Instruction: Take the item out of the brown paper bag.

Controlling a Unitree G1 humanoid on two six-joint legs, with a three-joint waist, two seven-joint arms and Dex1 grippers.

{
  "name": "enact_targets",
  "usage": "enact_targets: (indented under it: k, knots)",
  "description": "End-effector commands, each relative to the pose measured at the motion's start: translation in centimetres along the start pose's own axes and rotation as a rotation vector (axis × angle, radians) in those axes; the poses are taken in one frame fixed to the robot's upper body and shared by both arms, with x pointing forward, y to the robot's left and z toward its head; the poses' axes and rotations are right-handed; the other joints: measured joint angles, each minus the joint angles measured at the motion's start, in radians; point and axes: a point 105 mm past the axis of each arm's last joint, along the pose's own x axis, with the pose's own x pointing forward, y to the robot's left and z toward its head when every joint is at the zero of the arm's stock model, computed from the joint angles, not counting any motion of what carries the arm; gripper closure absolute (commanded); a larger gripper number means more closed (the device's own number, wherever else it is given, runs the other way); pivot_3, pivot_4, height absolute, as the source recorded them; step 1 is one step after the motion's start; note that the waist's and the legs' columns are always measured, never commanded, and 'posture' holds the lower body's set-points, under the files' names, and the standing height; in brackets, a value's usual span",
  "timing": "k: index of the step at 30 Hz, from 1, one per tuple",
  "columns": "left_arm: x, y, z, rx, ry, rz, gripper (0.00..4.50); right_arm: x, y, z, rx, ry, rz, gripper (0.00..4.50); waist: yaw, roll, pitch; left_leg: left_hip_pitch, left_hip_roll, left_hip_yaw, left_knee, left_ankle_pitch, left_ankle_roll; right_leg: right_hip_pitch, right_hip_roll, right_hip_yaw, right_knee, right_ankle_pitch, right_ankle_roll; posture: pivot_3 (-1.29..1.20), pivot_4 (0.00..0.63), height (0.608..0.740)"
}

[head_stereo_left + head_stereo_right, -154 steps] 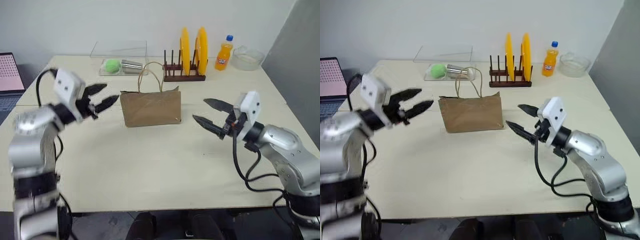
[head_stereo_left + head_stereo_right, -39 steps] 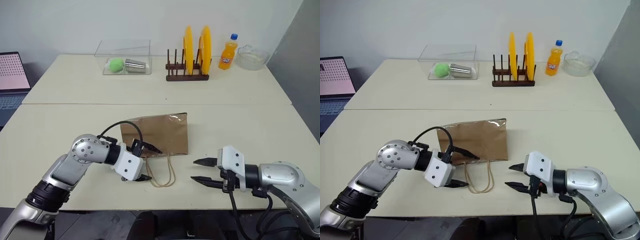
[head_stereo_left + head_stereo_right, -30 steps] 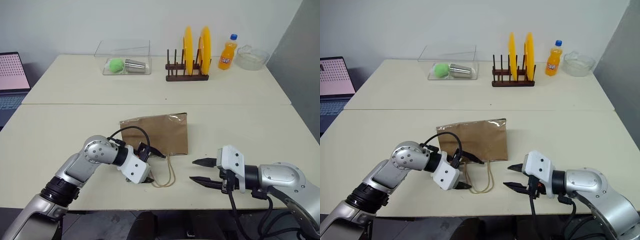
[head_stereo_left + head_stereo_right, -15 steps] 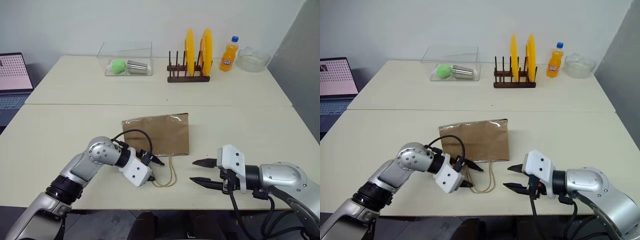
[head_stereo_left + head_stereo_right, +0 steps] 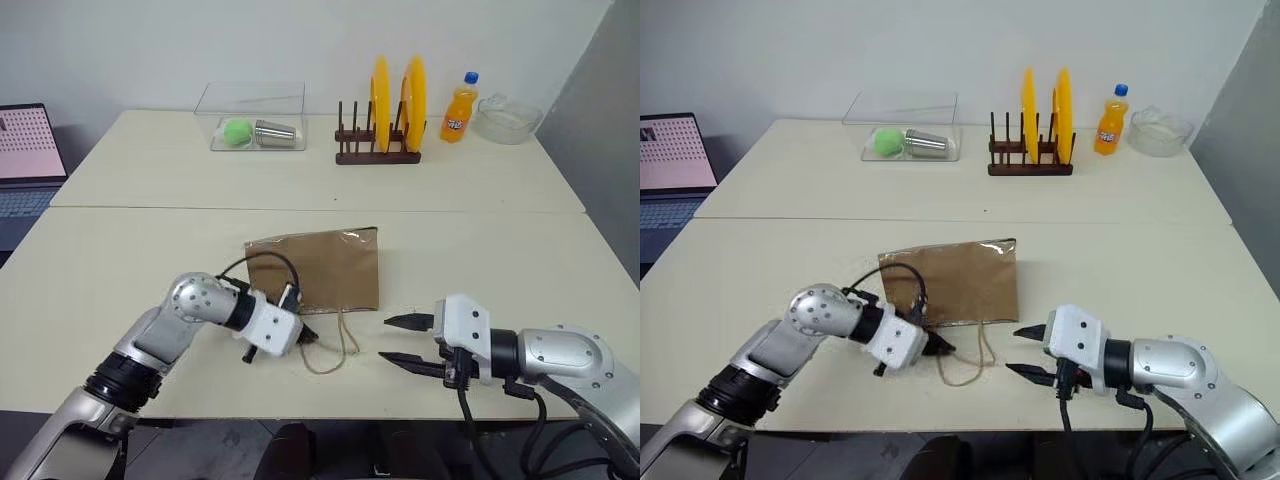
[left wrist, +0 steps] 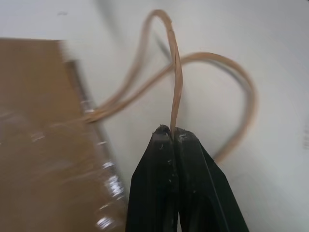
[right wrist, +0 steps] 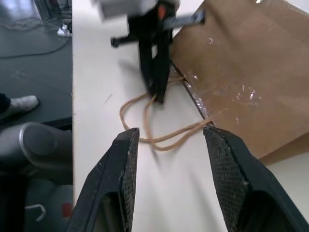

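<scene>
The brown paper bag (image 5: 315, 270) lies flat on the near table, its two thin tan handles (image 5: 330, 350) trailing toward the front edge. My left gripper (image 5: 305, 338) is at the bag's near edge, shut on one handle loop (image 6: 176, 87), which rises from the closed fingertips (image 6: 170, 131). The right gripper (image 5: 405, 340) hovers just right of the handles, open, with nothing between its fingers (image 7: 126, 159). From the right wrist, the left gripper (image 7: 157, 92) stands over the handles beside the bag (image 7: 241, 72). The item is hidden inside the bag.
At the back of the far table stand a dish rack with two yellow plates (image 5: 385, 110), an orange bottle (image 5: 453, 108), a glass bowl (image 5: 505, 115) and a clear box (image 5: 250, 120) holding a green ball and a metal cup. A laptop (image 5: 20, 150) is at far left.
My left gripper has rolled and shut on a bag handle, lifting it slightly. The right gripper moved down toward the handles, still open.
</scene>
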Motion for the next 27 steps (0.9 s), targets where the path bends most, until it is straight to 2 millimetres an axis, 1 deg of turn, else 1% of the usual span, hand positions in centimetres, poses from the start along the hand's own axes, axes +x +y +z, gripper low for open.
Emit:
enact_targets:
  k: [1,3,6,10,13,16,20,23,25,27]
  knots:
    - [-2.4,2.7,1.8,-0.078,-0.053,0.149,4.47,0.1,0.9,0.0,-0.124,-0.008,0.047,2.28,0.000,0.000,0.000,0.000,0.000,0.000,0.000,0.000,0.000,0.000,0.000,0.000,0.000,0.000,0.000,0.00,0.150,0.740]
    - [-3.1,3.4,2.4,-0.124,-0.075,0.189,4.47,0.3,0.9,-0.1,-0.167,-0.023,0.050,2.28,0.000,0.000,0.000,0.000,0.000,0.000,0.000,0.000,0.000,0.000,0.000,0.000,-0.001,0.000,0.000,0.00,0.150,0.740]
    - [-3.5,3.9,3.1,-0.172,-0.096,0.220,4.47,0.7,0.8,0.1,-0.217,-0.041,0.059,2.28,0.000,0.000,0.000,0.000,0.000,0.000,0.000,0.000,0.000,0.000,0.000,0.000,-0.001,0.000,0.000,0.00,0.150,0.740]
    - [-3.9,4.4,3.3,-0.195,-0.090,0.247,4.47,2.1,0.9,-0.4,-0.321,-0.027,0.094,2.28,-0.002,0.000,0.000,0.001,0.000,0.000,0.000,0.000,0.000,0.000,0.001,0.001,0.000,0.000,0.000,0.00,0.150,0.740]
    - [-3.9,4.5,3.3,-0.195,-0.085,0.252,4.47,3.9,0.5,-1.1,-0.406,-0.011,0.116,2.28,-0.002,0.000,0.000,0.001,0.000,0.000,0.000,0.000,0.000,0.000,0.001,0.001,0.000,0.000,0.000,0.00,0.150,0.740]
    - [-4.0,4.4,3.3,-0.185,-0.077,0.248,4.47,5.9,-0.2,-1.8,-0.483,0.014,0.118,2.28,-0.003,0.000,0.000,0.001,0.001,0.001,0.000,0.000,0.000,0.000,0.001,0.001,0.001,0.000,0.000,0.00,0.150,0.740]
    - [-4.0,4.2,3.1,-0.176,-0.065,0.242,4.47,8.5,-0.5,-2.3,-0.535,0.024,0.161,2.28,-0.003,0.000,0.000,0.001,0.000,0.001,0.000,0.000,-0.001,-0.001,0.001,0.002,0.000,0.000,0.000,0.00,0.150,0.740]
    - [-4.2,4.0,2.9,-0.176,-0.061,0.241,4.47,9.8,-0.7,-3.1,-0.595,0.054,0.189,2.28,-0.002,0.000,0.000,0.001,0.000,0.001,0.000,0.000,-0.001,-0.001,0.001,0.002,0.001,0.000,-0.001,0.00,0.150,0.740]
    - [-4.3,3.9,2.8,-0.171,-0.054,0.242,4.47,10.4,-0.8,-3.1,-0.596,0.050,0.199,2.28,-0.002,0.000,0.000,0.000,0.000,0.001,0.000,0.000,-0.001,-0.001,0.001,0.003,0.000,0.000,-0.001,0.00,0.150,0.740]
    - [-4.5,4.0,2.6,-0.172,-0.050,0.246,4.50,10.7,-1.0,-3.3,-0.589,0.056,0.203,2.67,-0.002,0.000,0.000,0.001,0.000,0.001,0.000,0.000,-0.001,-0.001,0.001,0.003,0.001,0.000,-0.001,0.00,0.150,0.740]
